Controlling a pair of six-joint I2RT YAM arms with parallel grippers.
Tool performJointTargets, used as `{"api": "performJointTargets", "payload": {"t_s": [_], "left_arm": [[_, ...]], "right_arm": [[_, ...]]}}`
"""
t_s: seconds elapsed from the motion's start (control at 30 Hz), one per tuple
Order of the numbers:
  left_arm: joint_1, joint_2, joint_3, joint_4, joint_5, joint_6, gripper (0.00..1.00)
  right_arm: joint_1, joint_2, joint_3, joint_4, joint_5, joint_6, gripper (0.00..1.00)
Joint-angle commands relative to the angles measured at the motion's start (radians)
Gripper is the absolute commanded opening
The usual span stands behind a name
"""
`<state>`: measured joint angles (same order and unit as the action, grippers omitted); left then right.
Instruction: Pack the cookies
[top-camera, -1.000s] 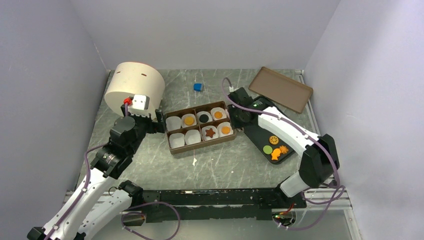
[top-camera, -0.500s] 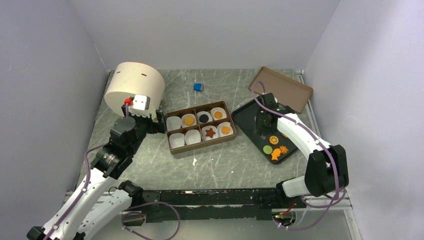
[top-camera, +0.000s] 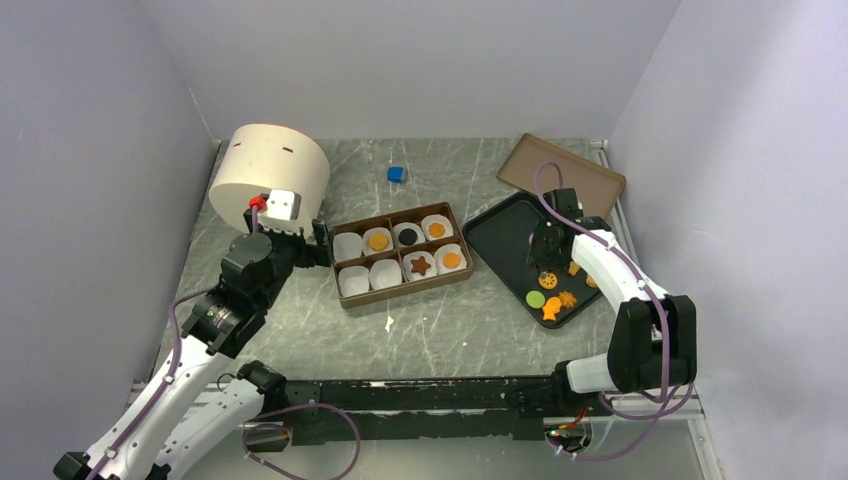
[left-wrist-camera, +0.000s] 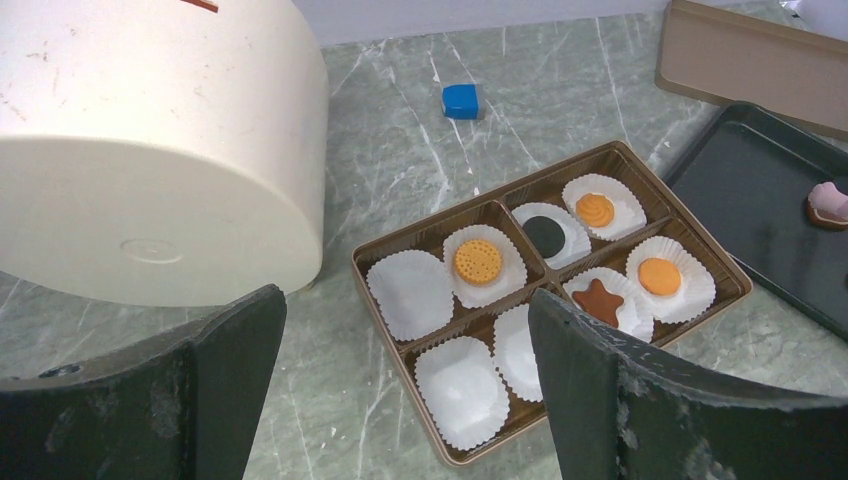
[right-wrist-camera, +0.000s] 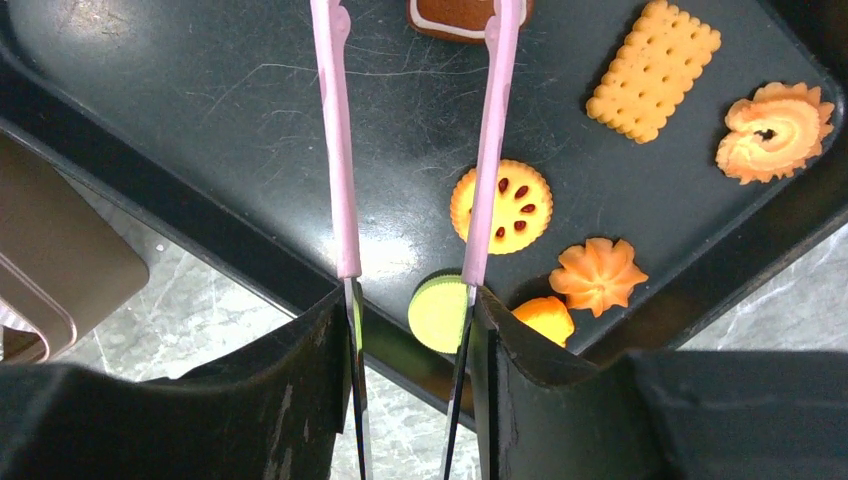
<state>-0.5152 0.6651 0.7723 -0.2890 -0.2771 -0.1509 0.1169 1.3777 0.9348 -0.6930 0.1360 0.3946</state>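
Stretched over the black tray (top-camera: 500, 235), elbow bent, wrist pitched down: right gripper (right-wrist-camera: 410, 310) clamped on pink tweezers (right-wrist-camera: 340, 150), prongs narrowly apart, long axis straight ahead, tips at an iced brown cookie (right-wrist-camera: 455, 15), contact unclear. Parked beside the brown box (left-wrist-camera: 690, 218): left gripper (left-wrist-camera: 405, 310), spread wide, holding nothing. Five cookies (left-wrist-camera: 478, 260) in paper cups (left-wrist-camera: 410, 293), others loose on the tray; rectangular biscuit (right-wrist-camera: 655, 70) lying diagonally, long axis toward the tray's corner.

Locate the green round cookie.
In the top view, the green round cookie lies on the right side, at the near end of the black tray, next to the seeded orange round and the orange fish.
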Motion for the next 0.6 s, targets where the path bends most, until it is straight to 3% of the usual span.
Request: {"api": "performJointTargets", "payload": {"t_s": [0.0, 0.57], "left_arm": [[-0.005, -0.001, -0.007, 0.054, 0.009, 0.017, 0.96], [-0.005, -0.001, -0.007, 0.053, 0.004, 0.019, 0.96]], "right_arm": [[-0.014, -0.015, -0.013, 0.056, -0.019, 0.019, 0.46], [-0.052, 0.048, -0.038, 0.097, -0.018, 0.021, 0.49]]}}
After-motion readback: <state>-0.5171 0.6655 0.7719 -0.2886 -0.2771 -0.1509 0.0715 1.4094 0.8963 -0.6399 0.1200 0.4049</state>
